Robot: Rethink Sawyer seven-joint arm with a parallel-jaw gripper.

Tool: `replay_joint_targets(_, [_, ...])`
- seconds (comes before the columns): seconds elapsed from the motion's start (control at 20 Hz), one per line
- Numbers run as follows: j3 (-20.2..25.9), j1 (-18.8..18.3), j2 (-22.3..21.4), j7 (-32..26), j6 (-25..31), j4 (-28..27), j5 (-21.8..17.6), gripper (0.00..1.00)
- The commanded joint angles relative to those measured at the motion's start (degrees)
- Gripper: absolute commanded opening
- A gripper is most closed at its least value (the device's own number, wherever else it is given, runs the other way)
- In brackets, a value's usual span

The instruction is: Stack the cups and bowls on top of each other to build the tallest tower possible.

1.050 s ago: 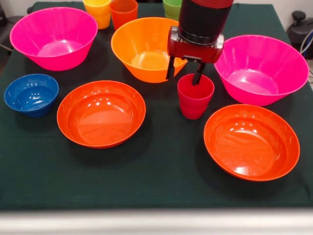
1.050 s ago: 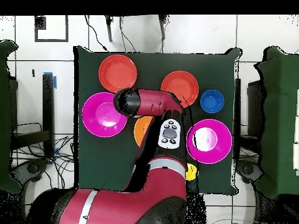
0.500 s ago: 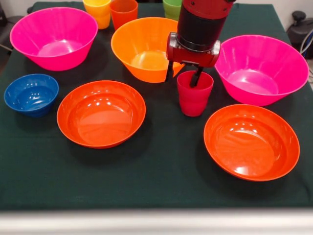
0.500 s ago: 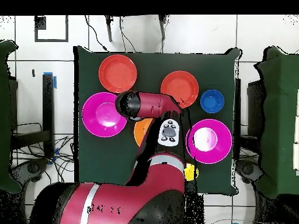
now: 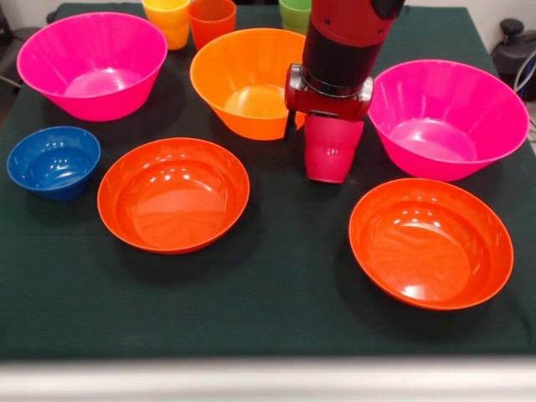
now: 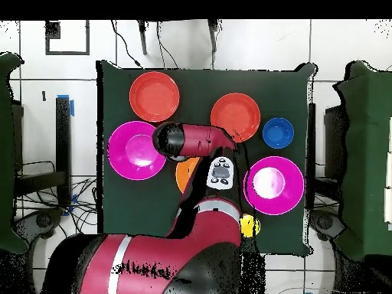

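Claw (image 5: 325,132) is clamped on the red cup (image 5: 332,156) (looks lifted off the cloth), so next it needs carrying over the orange bowl (image 5: 243,79) and setting down inside.

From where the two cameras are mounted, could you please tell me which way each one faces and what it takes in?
Front view: sits across the table, facing the robot; shows the bowls, the cups at the far edge, and the gripper on the red cup.
Overhead view: above the table, looking straight down; the arm covers the middle.
Both show the blue bowl and the pink bowls.
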Motion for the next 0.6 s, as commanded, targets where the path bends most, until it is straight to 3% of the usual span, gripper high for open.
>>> replay_joint_targets(0.05, [3.5, 0.0, 1.0, 3.3, -2.2, -0.7, -2.7, 1.00])
replay_joint_targets(0.2, [3.4, 0.0, 1.3, 3.0, -1.2, -2.0, -2.7, 1.00])
replay_joint_targets(0.25, [3.2, 0.1, 1.5, 2.9, -0.6, -2.5, -2.7, 0.00])
replay_joint_targets(0.6, [3.5, 0.1, 0.6, 2.3, -1.2, -1.3, -3.4, 0.00])
